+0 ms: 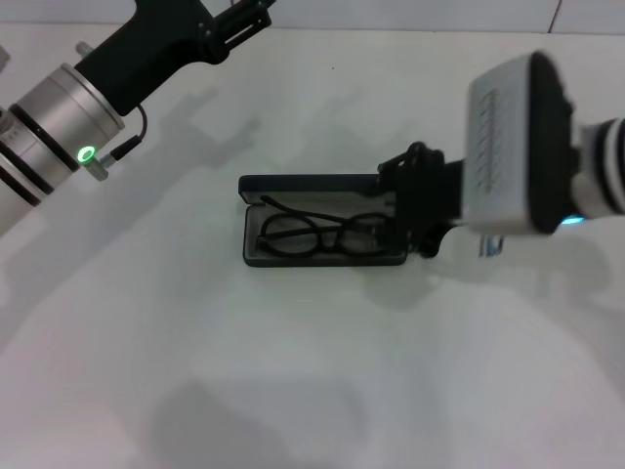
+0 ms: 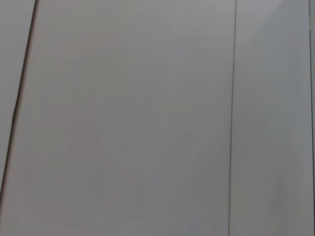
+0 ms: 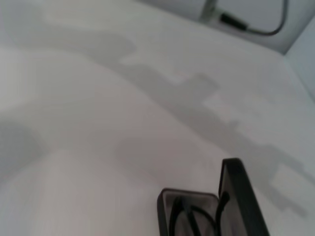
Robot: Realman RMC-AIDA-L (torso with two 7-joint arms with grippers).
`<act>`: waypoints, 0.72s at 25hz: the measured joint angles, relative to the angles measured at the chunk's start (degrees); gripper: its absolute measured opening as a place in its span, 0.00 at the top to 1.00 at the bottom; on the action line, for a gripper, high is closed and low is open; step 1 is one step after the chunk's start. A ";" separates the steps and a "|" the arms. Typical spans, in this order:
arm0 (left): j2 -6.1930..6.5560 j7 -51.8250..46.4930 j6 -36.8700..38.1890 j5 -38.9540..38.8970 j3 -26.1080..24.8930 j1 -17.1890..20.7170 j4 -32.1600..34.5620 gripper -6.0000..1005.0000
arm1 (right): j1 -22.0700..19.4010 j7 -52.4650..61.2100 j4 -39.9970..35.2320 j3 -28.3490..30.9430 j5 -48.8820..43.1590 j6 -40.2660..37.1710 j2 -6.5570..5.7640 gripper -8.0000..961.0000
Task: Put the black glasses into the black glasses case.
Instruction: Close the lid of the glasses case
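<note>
No lettering, label, brand or number can be read in any view, neither on the open black glasses case (image 1: 322,223) nor on the housings of the two arms.

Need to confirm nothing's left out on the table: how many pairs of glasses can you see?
1. The black glasses lie inside the open black glasses case at mid-table, beside the right gripper. The gripper hides the case's right end. The left gripper is up at the far left.
</note>
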 joint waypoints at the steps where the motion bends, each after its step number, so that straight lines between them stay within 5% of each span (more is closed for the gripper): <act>1: 0.00 0.00 0.00 0.00 0.00 0.03 0.00 0.11 | -0.15 -0.56 -0.16 1.99 1.70 -1.80 -0.04 0.52; 10: 0.00 -0.35 -0.18 0.80 0.52 0.33 -0.15 0.11 | -0.54 -7.68 3.86 22.81 17.09 -20.67 -0.14 0.50; 18: 0.42 -5.38 -3.17 11.10 0.67 -0.47 0.42 0.11 | -2.88 -17.02 18.87 40.85 30.07 -20.59 -0.14 0.47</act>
